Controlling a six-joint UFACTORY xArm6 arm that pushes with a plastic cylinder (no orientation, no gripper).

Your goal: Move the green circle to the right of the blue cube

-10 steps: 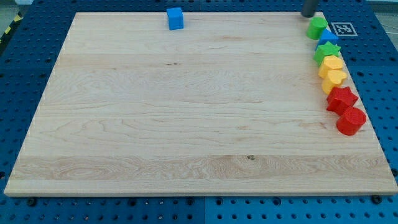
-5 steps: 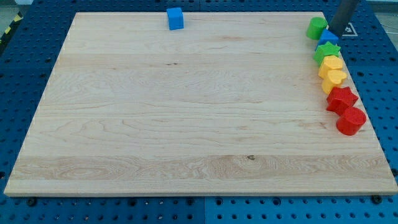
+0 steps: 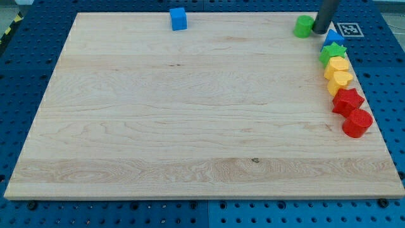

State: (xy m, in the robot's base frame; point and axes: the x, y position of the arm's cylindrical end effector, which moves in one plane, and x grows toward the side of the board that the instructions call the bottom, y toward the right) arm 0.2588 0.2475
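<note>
The green circle [image 3: 304,26] lies near the board's top edge, towards the view's right. My tip [image 3: 319,31] stands right against its right side. The blue cube [image 3: 178,18] sits at the top edge, left of centre, far to the left of the green circle.
A column of blocks runs down the board's right edge: a blue triangle [image 3: 333,37], a green star [image 3: 332,52], two yellow blocks [image 3: 338,65] [image 3: 340,80], a red block [image 3: 347,100] and a red circle [image 3: 357,123]. A marker tag [image 3: 349,29] lies beyond the top right corner.
My tip moved in level from the right against the green circle and pushed it to the left, away from the block column.
</note>
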